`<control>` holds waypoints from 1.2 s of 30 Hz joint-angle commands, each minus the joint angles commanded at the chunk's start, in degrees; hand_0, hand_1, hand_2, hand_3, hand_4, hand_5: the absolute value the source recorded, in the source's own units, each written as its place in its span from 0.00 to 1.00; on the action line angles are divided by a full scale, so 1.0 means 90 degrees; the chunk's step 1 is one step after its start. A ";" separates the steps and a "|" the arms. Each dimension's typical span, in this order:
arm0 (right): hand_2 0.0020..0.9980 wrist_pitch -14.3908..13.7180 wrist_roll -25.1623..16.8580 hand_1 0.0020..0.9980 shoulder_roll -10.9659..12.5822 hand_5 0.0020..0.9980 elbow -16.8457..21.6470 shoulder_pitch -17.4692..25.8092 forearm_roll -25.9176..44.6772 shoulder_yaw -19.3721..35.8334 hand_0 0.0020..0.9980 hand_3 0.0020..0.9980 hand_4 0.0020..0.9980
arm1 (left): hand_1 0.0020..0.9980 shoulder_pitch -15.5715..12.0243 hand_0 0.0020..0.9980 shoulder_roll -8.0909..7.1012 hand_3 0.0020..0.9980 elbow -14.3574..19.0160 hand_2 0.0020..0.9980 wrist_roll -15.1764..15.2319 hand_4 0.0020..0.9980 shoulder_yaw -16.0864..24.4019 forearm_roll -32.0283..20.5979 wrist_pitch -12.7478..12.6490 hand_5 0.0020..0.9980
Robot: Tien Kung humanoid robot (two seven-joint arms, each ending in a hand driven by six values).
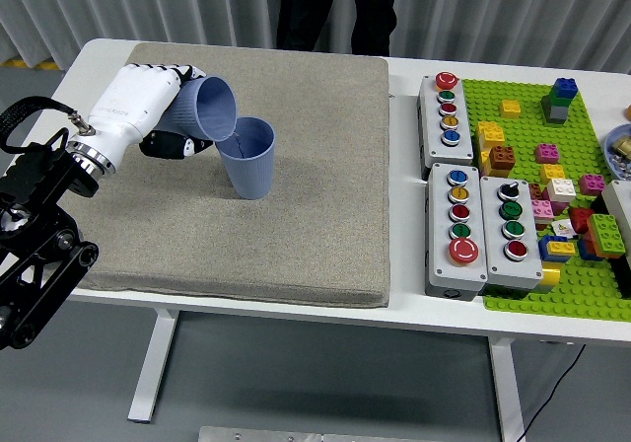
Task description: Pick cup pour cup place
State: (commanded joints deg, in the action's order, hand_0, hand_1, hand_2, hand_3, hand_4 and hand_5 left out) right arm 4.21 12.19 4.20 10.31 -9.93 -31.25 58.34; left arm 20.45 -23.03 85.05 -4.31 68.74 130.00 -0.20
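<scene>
Left hand (148, 107) has its fingers wrapped round the tilted cup (202, 111), lip over the upright cup (248, 156) on the mat (296, 215) (mid-pour, I'd say). Best to tip slowly, lip inside the rim.

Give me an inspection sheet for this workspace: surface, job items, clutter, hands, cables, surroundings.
Surface: white table with a grey mat covering its left part.
Job items: tilted blue cup held mouth-down over the rim of the upright blue cup standing on the mat.
Clutter: three button boxes and a green brick baseplate with loose bricks, right side.
Hands: left hand grips the tilted cup; right hand not in view.
Cables: black cable below the table's right end.
Surroundings: person in dark clothing at the far side; grey curtain behind.
</scene>
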 joint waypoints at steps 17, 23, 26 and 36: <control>0.68 -0.0029 -0.0015 0.68 -0.0007 0.17 0.0000 -0.0029 0.0070 0.0025 0.68 0.64 0.44 | 0.52 0.0257 0.55 -0.0237 0.57 -0.0019 0.58 -0.0135 0.61 -0.0269 0.0000 -0.0009 0.01; 0.68 -0.0028 -0.0028 0.68 0.0007 0.17 0.0000 -0.0043 0.0120 -0.0012 0.68 0.64 0.44 | 0.53 0.0371 0.55 -0.0410 0.57 -0.0022 0.58 -0.0221 0.60 -0.0450 0.0000 0.0009 0.01; 0.68 -0.0030 -0.0032 0.68 0.0010 0.17 0.0000 -0.0047 0.0138 -0.0021 0.68 0.64 0.44 | 0.52 0.0417 0.55 -0.0469 0.57 -0.0024 0.58 -0.0276 0.60 -0.0525 0.0000 -0.0016 0.00; 0.69 -0.0070 -0.0035 0.68 -0.0007 0.18 0.0000 -0.0045 0.0201 -0.0013 0.68 0.64 0.44 | 0.53 0.0540 0.56 -0.0582 0.57 -0.0056 0.58 -0.0319 0.60 -0.0735 0.0000 0.0144 0.00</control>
State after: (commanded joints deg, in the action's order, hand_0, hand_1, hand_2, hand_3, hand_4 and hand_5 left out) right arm 3.58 11.87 4.13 10.31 -10.33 -29.44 58.22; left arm 25.31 -28.26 84.54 -7.18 62.13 130.00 1.10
